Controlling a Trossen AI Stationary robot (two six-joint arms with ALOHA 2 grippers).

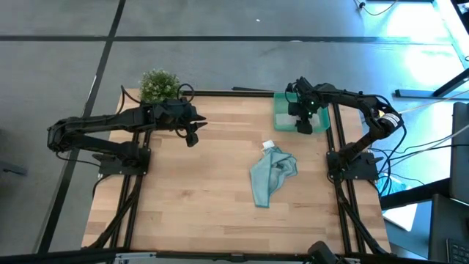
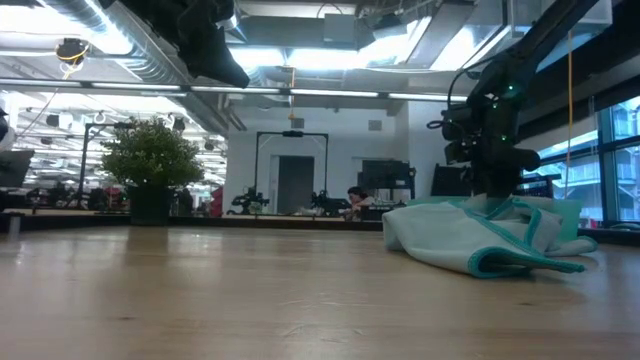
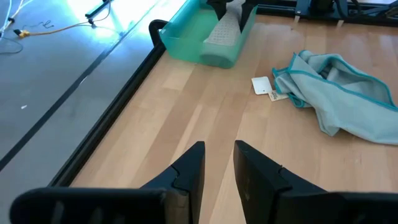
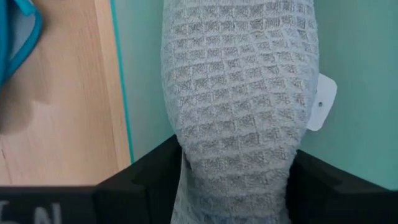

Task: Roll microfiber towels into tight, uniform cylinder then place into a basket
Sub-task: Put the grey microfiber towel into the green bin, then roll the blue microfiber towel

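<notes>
Table (image 1: 198,183): you are working on a bare wooden top, with the action sitting at about 2 o'clock in the high view.
Left arm (image 1: 102,128): it is waiting at roughly 10 o'clock; the left gripper (image 3: 217,165) is holding nothing, its fingers standing a little apart over bare wood.
Basket (image 1: 281,117): the teal bin is sitting at the table's far right edge, at about 2 o'clock.
Light blue towel (image 1: 272,174): it is lying crumpled and unrolled near the centre, at about 7 o'clock from the basket (white tag (image 3: 262,85) showing beside it).
Grey roll (image 4: 239,99): the pale grey waffle towel is lying rolled inside the basket, along its floor.
Right gripper (image 4: 239,171): it is hanging over the basket with its fingers on either side of the roll's near end; you cannot tell whether they are gripping or already letting go.
Doing it well: I judge this the release; spread the fingers fully, then lift straight up so that the roll is not dragged or loosened.
Room to leave: keep the roll to one side, since a second one has to fit.
Hidden: the arm is covering most of the roll from above, and the low view is blocking the basket behind the loose towel.
Hard to tell: the roll's far end and its tightness are not showing.
</notes>
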